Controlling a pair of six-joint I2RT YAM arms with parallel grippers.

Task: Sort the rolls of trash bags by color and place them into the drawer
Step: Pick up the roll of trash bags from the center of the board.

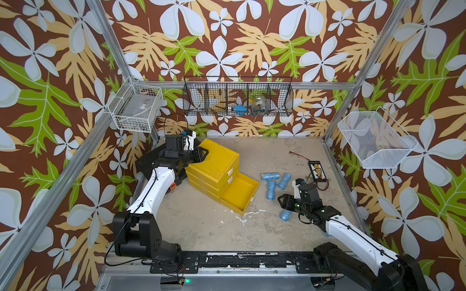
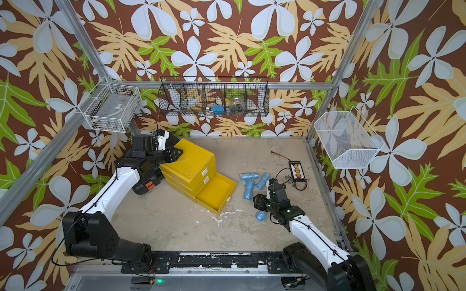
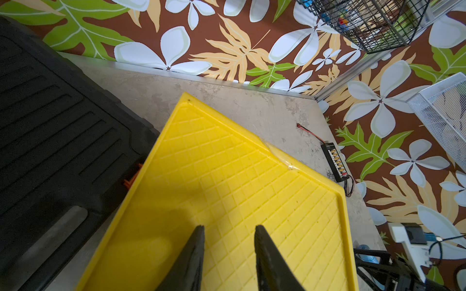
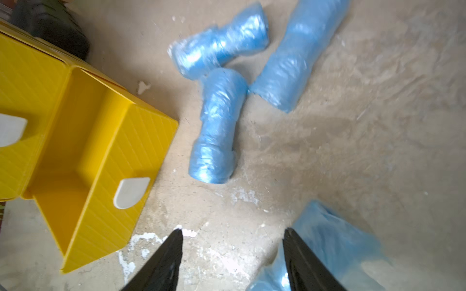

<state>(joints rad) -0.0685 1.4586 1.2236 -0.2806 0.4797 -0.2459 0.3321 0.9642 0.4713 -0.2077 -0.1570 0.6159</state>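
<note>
Centre right, right gripper (image 1: 282, 204): jaws apart, empty, blue roll (image 1: 285, 215) beside.
Left gripper (image 1: 205, 153): narrowly parted, empty, over yellow chest (image 1: 219, 157).

Three walls (image 1: 227, 37) carry brown wallpaper printed with large white flowers and green and tan leaves. Bare metal posts (image 1: 111, 42) slant up from the back corners. A white wire basket (image 1: 136, 107) hangs on the left side. A long black wire basket (image 1: 238, 99) split into compartments hangs on the back wall, and a white mesh basket (image 1: 375, 141) on the right side. The tabletop (image 1: 201, 226) is mottled grey-beige, scuffed with white patches. The light is soft and even, with faint shadows.
</note>
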